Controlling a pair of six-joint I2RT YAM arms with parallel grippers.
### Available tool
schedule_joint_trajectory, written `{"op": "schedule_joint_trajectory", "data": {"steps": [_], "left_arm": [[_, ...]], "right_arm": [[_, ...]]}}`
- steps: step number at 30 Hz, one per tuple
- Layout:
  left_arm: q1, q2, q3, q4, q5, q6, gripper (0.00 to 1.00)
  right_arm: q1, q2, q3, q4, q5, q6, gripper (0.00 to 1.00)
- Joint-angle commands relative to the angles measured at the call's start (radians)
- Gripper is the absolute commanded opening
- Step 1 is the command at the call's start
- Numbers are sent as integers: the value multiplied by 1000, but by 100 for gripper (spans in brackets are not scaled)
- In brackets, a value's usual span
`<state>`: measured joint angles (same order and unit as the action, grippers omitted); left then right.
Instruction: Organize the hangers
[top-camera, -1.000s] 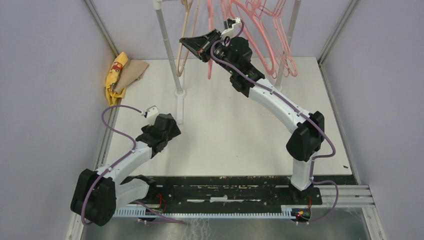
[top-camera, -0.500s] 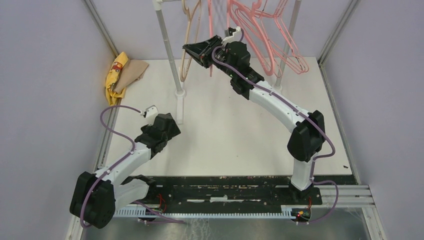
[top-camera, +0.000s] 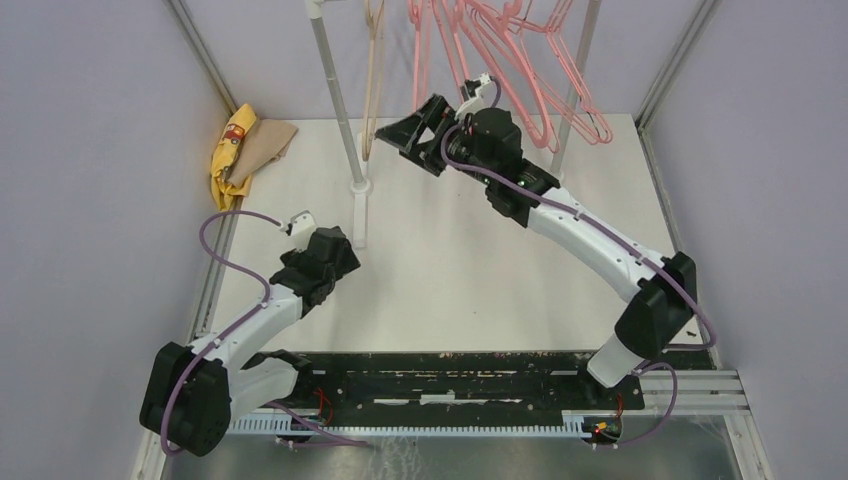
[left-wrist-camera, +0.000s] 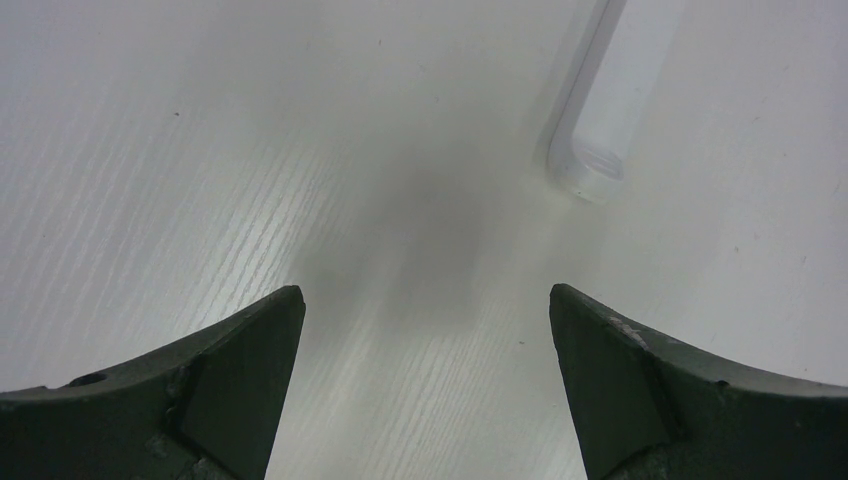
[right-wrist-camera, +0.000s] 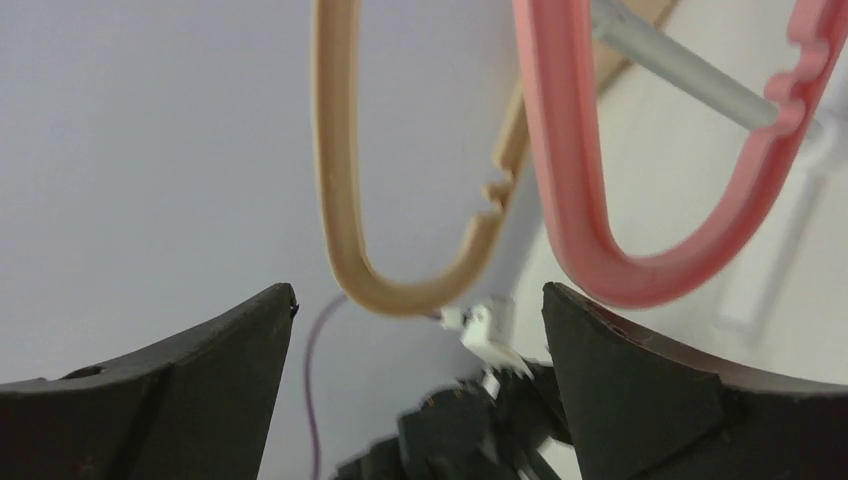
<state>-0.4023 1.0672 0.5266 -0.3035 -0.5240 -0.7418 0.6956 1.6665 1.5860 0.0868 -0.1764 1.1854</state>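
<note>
Several pink hangers (top-camera: 520, 70) and one tan hanger (top-camera: 372, 70) hang from the rail at the back between the white poles. My right gripper (top-camera: 405, 120) is open just below and in front of them, holding nothing. In the right wrist view the tan hanger's (right-wrist-camera: 345, 200) lower loop and a thick pink hanger's (right-wrist-camera: 570, 200) loop hang above my right gripper (right-wrist-camera: 415, 300), clear of both fingers. My left gripper (left-wrist-camera: 425, 330) is open over bare table. From above, my left gripper (top-camera: 335, 265) points down near the rack's foot.
A white rack pole (top-camera: 335, 90) stands at the left and another pole (top-camera: 575, 90) at the right. The rack's foot (left-wrist-camera: 600, 120) lies ahead of the left gripper. A yellow-and-tan cloth (top-camera: 245, 150) lies by the left wall.
My right gripper has gone from shut to open and has drawn down and back from the rail. The pink hangers have shifted along the rail. The left arm has not moved.
</note>
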Motion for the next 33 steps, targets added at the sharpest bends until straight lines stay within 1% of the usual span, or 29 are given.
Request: {"op": "schedule_joint_trajectory", "data": {"steps": [1, 2, 4, 6, 9, 12, 16, 19, 22, 28, 33], "left_arm": [[2, 10, 35, 17, -47, 26, 99], [1, 14, 38, 16, -47, 29, 99], [2, 21, 47, 13, -47, 33, 99], [2, 28, 54, 12, -70, 35, 99], [0, 35, 64, 14, -74, 43, 99], [2, 40, 71, 12, -78, 53, 99], [-1, 49, 66, 12, -80, 46, 99], [0, 62, 66, 20, -80, 54, 99], [-1, 82, 76, 21, -79, 62, 99], [-8, 100, 88, 20, -76, 70, 99], [-10, 102, 84, 21, -76, 74, 99]], "right_arm": [[70, -132, -109, -206, 45, -314, 100], [96, -152, -141, -253, 72, -401, 100], [134, -199, -214, -337, 148, -517, 100], [162, -255, -304, -385, 227, -601, 100], [166, -357, -455, -391, 303, -685, 100], [166, -469, -599, -359, 386, -756, 100], [166, -570, -728, -335, 510, -814, 100], [166, -577, -755, -352, 626, -848, 100], [167, -546, -755, -360, 708, -859, 100], [166, -449, -729, -378, 747, -853, 100], [165, -405, -727, -384, 757, -834, 100]]}}
